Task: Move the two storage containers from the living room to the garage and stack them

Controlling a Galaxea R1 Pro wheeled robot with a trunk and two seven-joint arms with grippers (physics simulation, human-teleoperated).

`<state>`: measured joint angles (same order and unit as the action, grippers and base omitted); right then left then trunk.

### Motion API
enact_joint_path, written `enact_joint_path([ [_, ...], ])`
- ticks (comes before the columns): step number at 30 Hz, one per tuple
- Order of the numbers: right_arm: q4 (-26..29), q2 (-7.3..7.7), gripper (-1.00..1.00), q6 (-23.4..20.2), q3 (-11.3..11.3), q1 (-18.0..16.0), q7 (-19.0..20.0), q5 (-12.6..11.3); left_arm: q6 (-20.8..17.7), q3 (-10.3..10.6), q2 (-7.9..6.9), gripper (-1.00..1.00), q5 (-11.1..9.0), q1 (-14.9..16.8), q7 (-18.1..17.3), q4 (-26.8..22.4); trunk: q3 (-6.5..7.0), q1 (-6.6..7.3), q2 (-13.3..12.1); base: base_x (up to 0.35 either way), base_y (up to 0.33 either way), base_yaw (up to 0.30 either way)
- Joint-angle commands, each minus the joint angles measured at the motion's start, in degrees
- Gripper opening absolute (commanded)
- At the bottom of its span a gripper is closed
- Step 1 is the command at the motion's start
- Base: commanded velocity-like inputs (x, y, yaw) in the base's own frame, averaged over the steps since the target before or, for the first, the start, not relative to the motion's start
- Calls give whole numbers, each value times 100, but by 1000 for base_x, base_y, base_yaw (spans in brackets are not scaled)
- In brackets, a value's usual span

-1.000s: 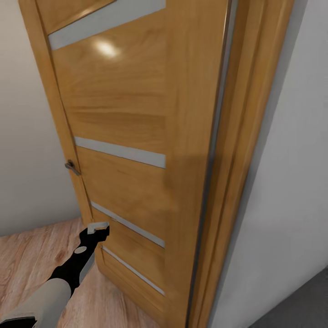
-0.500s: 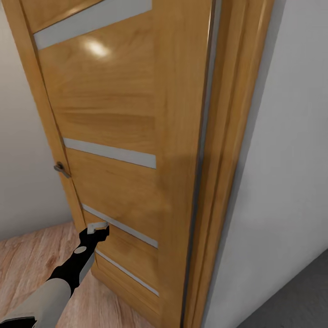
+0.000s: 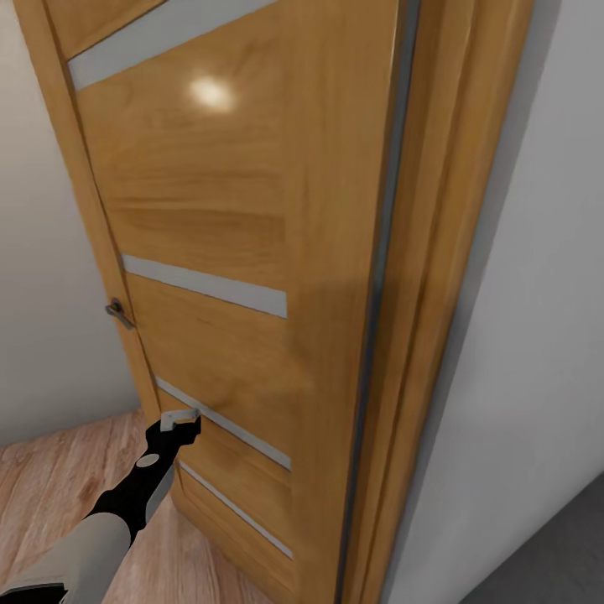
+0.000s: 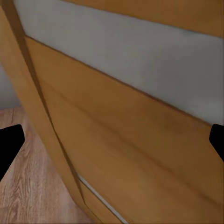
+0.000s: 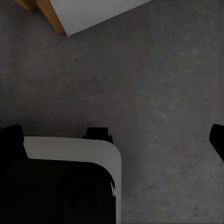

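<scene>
Wooden door (image 3: 243,252) stands ajar, left gripper (image 3: 179,421) near its edge (jaws wide, empty), right's jaws wide over concrete floor (image 5: 154,74).

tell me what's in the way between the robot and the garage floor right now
A wooden door stands directly ahead, swung ajar from its frame. The left gripper is open, up against the door's lower panel. A strip of grey floor shows past the white wall at the right.
</scene>
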<state>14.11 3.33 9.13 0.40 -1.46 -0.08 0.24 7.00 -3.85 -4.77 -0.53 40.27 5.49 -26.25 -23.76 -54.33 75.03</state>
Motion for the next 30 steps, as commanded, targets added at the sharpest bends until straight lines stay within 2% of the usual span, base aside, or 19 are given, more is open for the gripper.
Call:
enact_joint_path([
  [1,-5,1,100,18,4,-4,-1,2,20,-1,2,100,0,7,-4,-3,-5,-1,3,60,0,0],
  [30,-5,1,100,18,4,-4,-1,2,21,-1,2,100,0,7,-4,-3,-5,-1,3,42,0,0],
])
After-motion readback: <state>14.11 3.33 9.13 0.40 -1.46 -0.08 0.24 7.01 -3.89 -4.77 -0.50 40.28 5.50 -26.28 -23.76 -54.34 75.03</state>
